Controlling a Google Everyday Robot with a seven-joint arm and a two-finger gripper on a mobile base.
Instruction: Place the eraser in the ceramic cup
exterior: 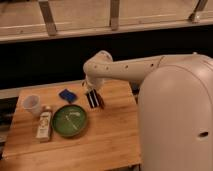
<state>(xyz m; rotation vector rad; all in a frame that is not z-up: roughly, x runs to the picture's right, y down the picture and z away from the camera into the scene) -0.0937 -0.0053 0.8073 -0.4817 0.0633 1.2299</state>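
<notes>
Camera view. Pincer (91, 92): closed on the eraser (94, 100), apparently held well over the tabletop (117, 137), long axis steeply tilted. Ceramic cup (31, 104): well apart, toward the picture's left edge, past the blue pad (67, 95).

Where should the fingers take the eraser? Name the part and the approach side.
Grip the eraser across its short width, from above: it is narrow and its long sides run parallel. The gripper is at its upper end, closed on it.
</notes>
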